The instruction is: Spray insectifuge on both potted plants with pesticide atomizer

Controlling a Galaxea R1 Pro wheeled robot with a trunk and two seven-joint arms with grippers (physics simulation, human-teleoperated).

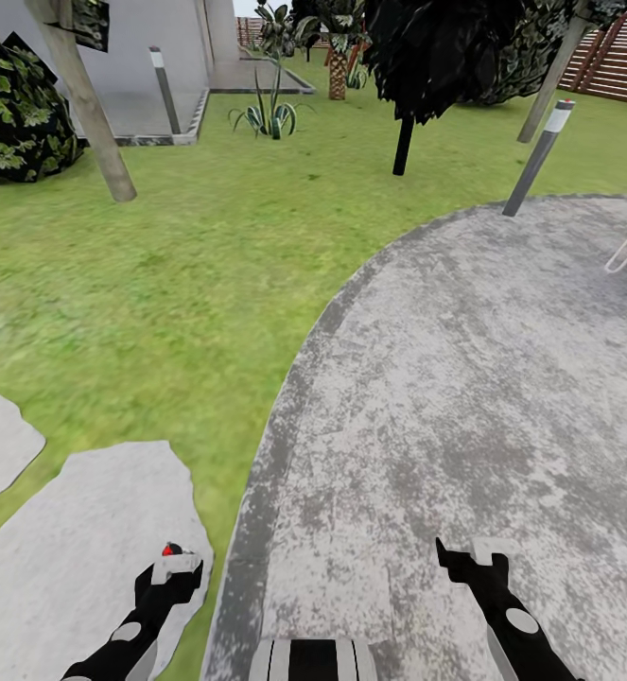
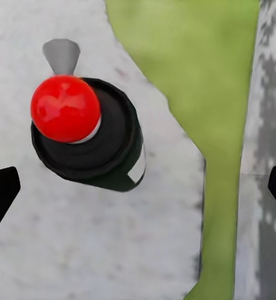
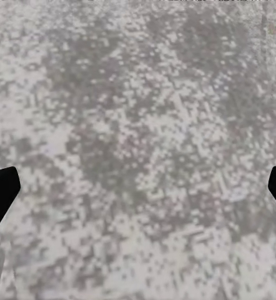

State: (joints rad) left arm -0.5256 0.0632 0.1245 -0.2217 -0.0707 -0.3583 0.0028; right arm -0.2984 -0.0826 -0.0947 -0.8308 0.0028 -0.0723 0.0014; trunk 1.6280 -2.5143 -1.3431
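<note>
A: Item one, the pesticide atomizer [image 2: 88, 134]. Location?

B: Standing on a pale stepping stone [image 1: 77, 549] at the lawn's [image 1: 162, 284] edge, seen from above in the left wrist view: dark round body, red knob on top, grey nozzle pointing away. In the head view only the red spot [image 1: 170, 549] peeks past the left claw [image 1: 176, 569].

A: Left claw, condition?

B: Fingers spread wide apart, both tips at the frame edges of its wrist view, nothing between them. The atomizer sits off to one side of the gap, not centred, and is not held.

A: Right claw [image 1: 474, 558]?

B: Also spread apart and empty, hanging over the round grey paved patio [image 1: 464, 378] (mottled paving is all that lies beneath it).

A: Step in hand?

B: By my reading, the approach to pick up the bottle; spraying has not begun. The next move calls for shifting the left claw sideways until the body lies between the fingers, then lowering and closing on the dark body below the knob.

A: Containers and contents?

B: The atomizer is the one container listed; its fill cannot be told. Beyond the lawn stand a spiky-leaved plant [image 1: 270, 113], a dark bush [image 1: 15, 113], tree trunks and a brown slatted fence [image 1: 620, 61].
</note>
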